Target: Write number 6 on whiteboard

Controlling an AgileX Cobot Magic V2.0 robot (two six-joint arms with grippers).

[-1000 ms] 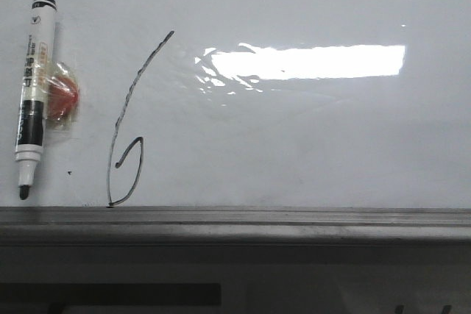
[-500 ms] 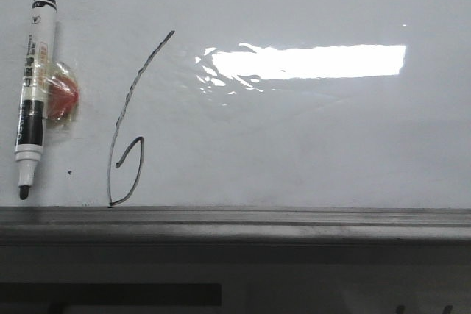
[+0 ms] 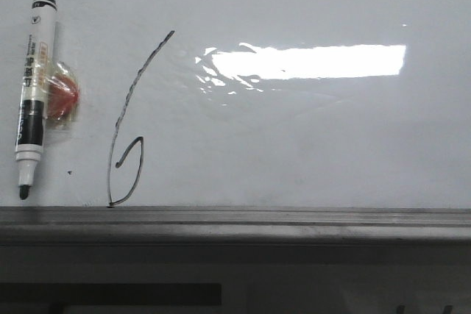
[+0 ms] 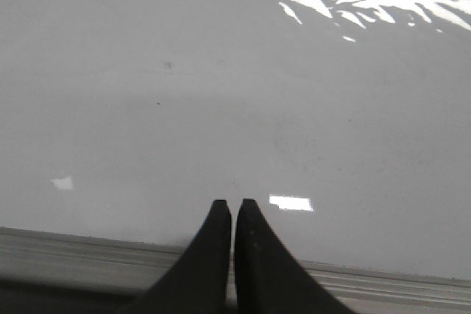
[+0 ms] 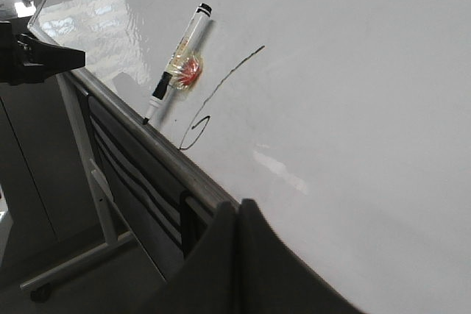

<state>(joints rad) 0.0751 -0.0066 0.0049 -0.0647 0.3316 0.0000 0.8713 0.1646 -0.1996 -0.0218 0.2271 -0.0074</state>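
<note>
The number 6 (image 3: 126,134) is a thin black line on the whiteboard (image 3: 309,145), with a long slanted stem and a narrow loop touching the bottom frame. It also shows in the right wrist view (image 5: 213,97). A black-and-white marker (image 3: 33,93) lies against the board left of the 6, tip down, with a red blob (image 3: 62,93) taped at its side; the marker also shows in the right wrist view (image 5: 176,64). My left gripper (image 4: 232,205) is shut and empty over blank board. My right gripper (image 5: 238,205) is shut and empty.
The grey metal frame edge (image 3: 294,217) runs along the board's bottom, with a dark ledge (image 3: 221,270) below. A tiny black dot (image 3: 70,173) sits between marker and 6. The board's stand legs (image 5: 96,204) and another dark arm part (image 5: 33,56) show in the right wrist view.
</note>
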